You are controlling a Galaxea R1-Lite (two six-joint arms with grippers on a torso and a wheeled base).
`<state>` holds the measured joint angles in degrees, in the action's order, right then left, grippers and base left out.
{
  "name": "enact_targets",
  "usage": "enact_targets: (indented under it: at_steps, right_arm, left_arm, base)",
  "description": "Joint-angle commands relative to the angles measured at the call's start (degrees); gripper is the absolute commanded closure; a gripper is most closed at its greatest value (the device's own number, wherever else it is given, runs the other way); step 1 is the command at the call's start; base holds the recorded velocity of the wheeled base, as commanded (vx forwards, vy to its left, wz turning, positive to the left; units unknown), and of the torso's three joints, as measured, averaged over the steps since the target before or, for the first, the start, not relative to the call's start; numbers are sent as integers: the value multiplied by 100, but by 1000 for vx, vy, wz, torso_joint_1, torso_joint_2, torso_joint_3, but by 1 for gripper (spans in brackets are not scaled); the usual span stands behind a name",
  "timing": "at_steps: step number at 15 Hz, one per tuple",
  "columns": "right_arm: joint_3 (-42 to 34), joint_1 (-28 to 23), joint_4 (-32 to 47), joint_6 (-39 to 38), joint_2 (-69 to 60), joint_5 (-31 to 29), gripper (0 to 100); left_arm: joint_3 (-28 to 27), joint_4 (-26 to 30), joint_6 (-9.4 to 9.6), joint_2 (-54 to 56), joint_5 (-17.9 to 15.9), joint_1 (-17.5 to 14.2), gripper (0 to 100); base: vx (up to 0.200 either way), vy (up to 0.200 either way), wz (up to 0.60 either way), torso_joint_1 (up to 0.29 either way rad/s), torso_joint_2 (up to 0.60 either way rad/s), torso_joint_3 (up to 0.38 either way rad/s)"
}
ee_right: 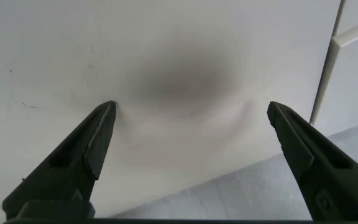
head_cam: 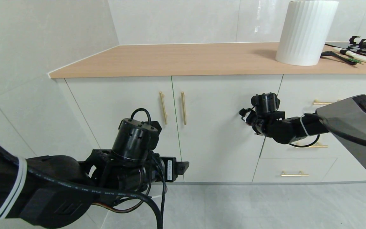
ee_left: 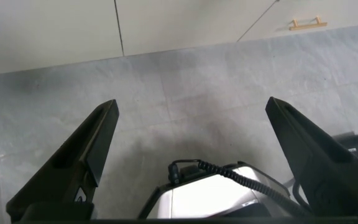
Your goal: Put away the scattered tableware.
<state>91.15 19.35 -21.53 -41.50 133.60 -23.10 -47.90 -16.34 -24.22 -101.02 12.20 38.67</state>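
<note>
At the far right of the worktop (head_cam: 170, 60), just beside a white canister (head_cam: 307, 31), lie the scattered utensils (head_cam: 365, 59) (some black, some pale). Your left gripper (ee_left: 191, 106) hangs low over the floor (ee_left: 216, 74), its jaws spread wide and empty. Your right gripper (ee_right: 191, 107) faces a cabinet door (ee_right: 166, 50) at close range below the worktop, its jaws likewise wide apart, holding nothing.

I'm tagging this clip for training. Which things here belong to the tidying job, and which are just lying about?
Job: utensils at far right; left gripper, open; right gripper, open.
Just there: white ribbed container; wooden counter; cabinet doors; drawers.
</note>
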Motion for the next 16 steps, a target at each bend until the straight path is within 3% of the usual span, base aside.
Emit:
enact_targets:
  at_steps: [1,4,6,7,12,14,15,16]
  right_arm:
    - [-168,8,0,1,-185,-1,0]
    - [-1126,227,0,10,-1371,95,0]
    - [-1205,236,0,10,-1450,95,0]
    - [-2690,289,-9,546,-3314,86,0]
    - [-5652,175,-18,2199,-7216,60,0]
    - [-6452,8,26,3403,-9035,95,0]
    - [-6689,-212,43,3921,-9695,122,0]
    - [-6768,-326,52,4079,-9941,122,0]
  left_arm:
    - [0,-1,-4,-14,1,0,0]
    - [-18,-1,5,92,10,-175,0]
    - [-18,-1,5,100,10,-202,0]
    - [105,25,-21,513,63,-729,0]
    - [1854,69,67,3080,221,-1177,0]
    - [2373,412,691,4592,230,-1617,0]
    - [2461,711,1121,5277,230,-1968,0]
    - [2469,869,1288,5558,230,-2135,0]
  base:
    - [0,0,0,0,0,0]
    - [0,0,0,0,0,0]
    - [0,0,0,0,0,0]
    - [0,0,0,0,0,0]
    - [0,0,0,0,0,0]
    - [0,0,0,0,0,0]
    - [0,0,0,0,0,0]
    - [0,0,0,0,0,0]
